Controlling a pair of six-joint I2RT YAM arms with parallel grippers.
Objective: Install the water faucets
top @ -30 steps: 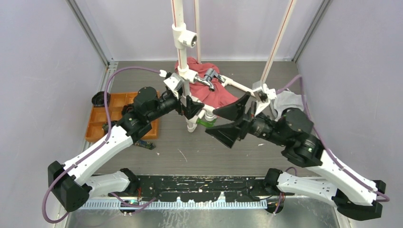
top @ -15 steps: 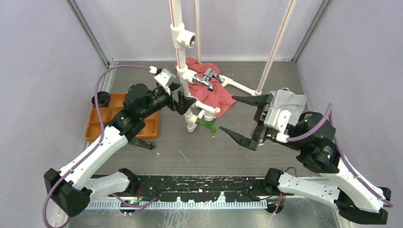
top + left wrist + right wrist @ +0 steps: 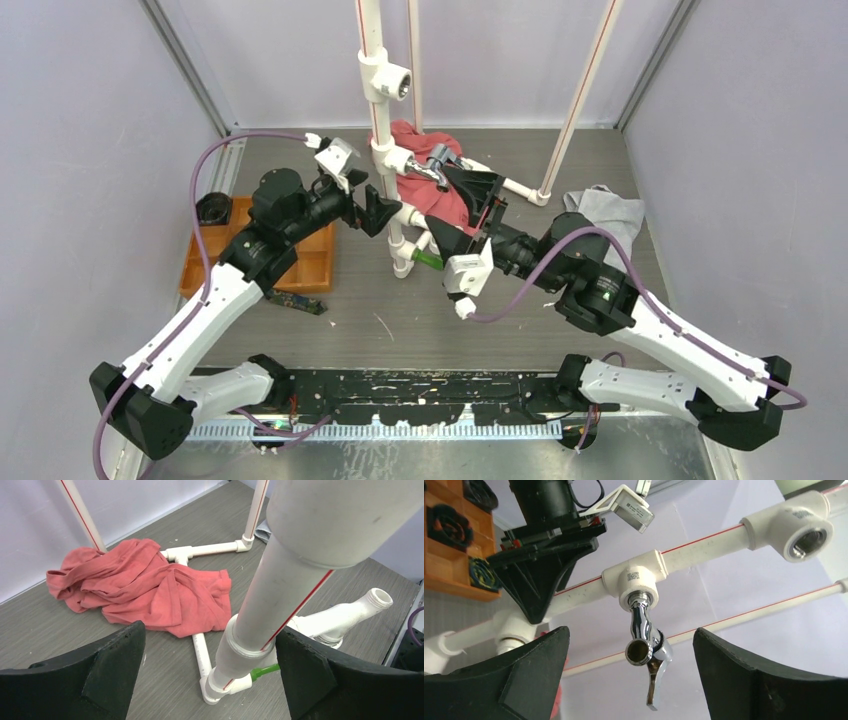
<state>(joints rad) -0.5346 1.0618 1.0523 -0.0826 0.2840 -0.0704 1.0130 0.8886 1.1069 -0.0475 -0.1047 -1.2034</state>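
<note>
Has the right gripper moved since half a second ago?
Yes. The right gripper swung left, away from the grey cloth, up to the faucet on the pipe.

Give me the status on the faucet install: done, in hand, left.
Done: the silver faucet sits threaded into the middle tee. In hand: nothing is gripped. The right gripper is open, with a finger on either side of that faucet, and the left gripper is open astride the vertical pipe. Left: the upper tee socket is empty. The green tap, low down, sticks out of a white fitting.
</note>
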